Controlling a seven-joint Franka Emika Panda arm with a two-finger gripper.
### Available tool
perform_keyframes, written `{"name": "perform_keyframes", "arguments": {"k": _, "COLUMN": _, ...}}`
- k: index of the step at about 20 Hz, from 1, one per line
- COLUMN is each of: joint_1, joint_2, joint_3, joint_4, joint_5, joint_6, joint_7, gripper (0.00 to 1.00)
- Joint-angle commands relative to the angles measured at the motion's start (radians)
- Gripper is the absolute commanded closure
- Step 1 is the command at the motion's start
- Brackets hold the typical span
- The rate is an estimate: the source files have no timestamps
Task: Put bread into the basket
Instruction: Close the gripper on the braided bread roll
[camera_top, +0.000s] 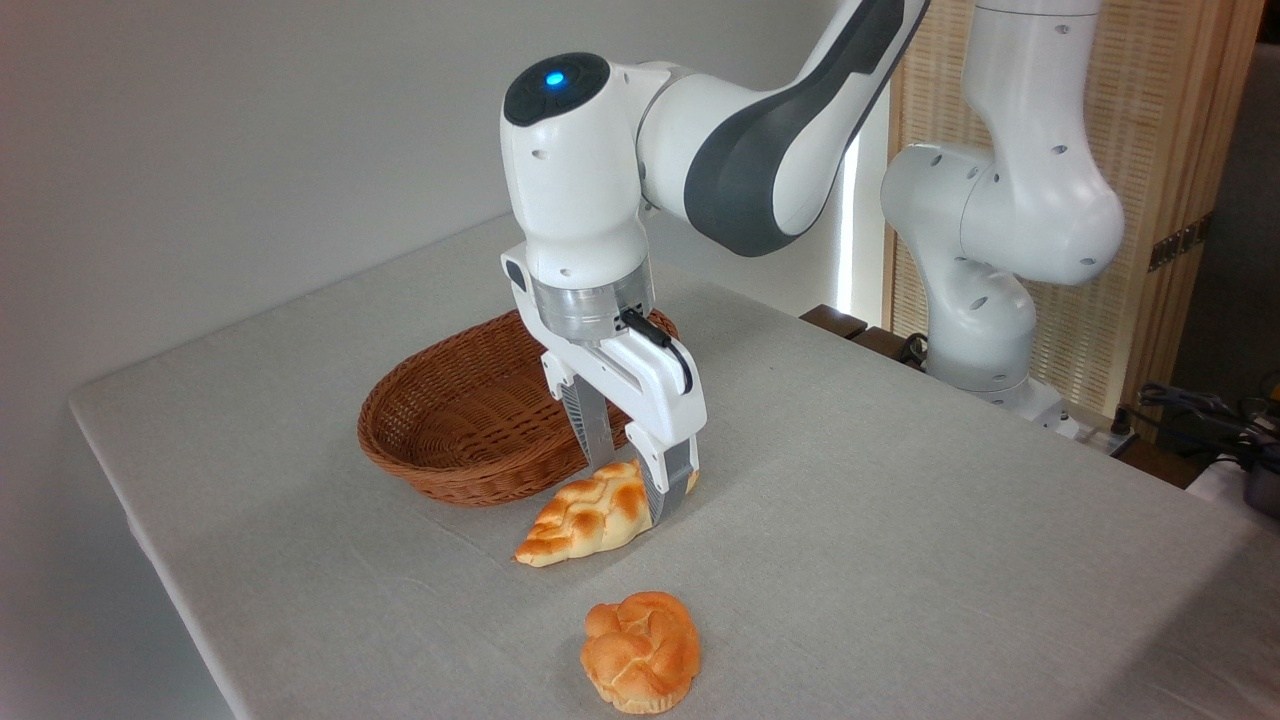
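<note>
The gripper stands low over the table, its two fingers set on either side of the bread near its right end — whether they press it I cannot tell. The bread lies on the cloth just in front of the basket, with a round bun nearer the camera.

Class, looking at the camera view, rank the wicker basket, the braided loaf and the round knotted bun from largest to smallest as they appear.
1. The basket, clearly largest.
2. The bread, an elongated braided loaf, partly hidden by the gripper.
3. The round bun, though it sits nearer the camera, so its gap to the loaf is unsure.
</note>
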Motion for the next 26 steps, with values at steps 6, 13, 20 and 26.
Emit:
{"name": "perform_keyframes", "arguments": {"k": 6, "joint_1": -0.008, "joint_2": 0.028, "joint_3": 0.003, "joint_4": -0.006, "joint_5": -0.02, "joint_6": 0.044, "joint_7": 0.021, "gripper": 0.03}}
{"name": "perform_keyframes", "arguments": {"k": 13, "joint_1": -0.008, "joint_2": 0.036, "joint_3": 0.003, "joint_4": -0.006, "joint_5": -0.02, "joint_6": 0.043, "joint_7": 0.022, "gripper": 0.65}}
{"name": "perform_keyframes", "arguments": {"k": 20, "joint_1": -0.008, "joint_2": 0.041, "joint_3": 0.003, "joint_4": -0.006, "joint_5": -0.011, "joint_6": 0.032, "joint_7": 0.041, "gripper": 0.9}}
{"name": "perform_keyframes", "arguments": {"k": 26, "joint_1": -0.008, "joint_2": 0.041, "joint_3": 0.005, "joint_4": -0.005, "joint_5": -0.012, "joint_6": 0.028, "joint_7": 0.059, "gripper": 0.89}}
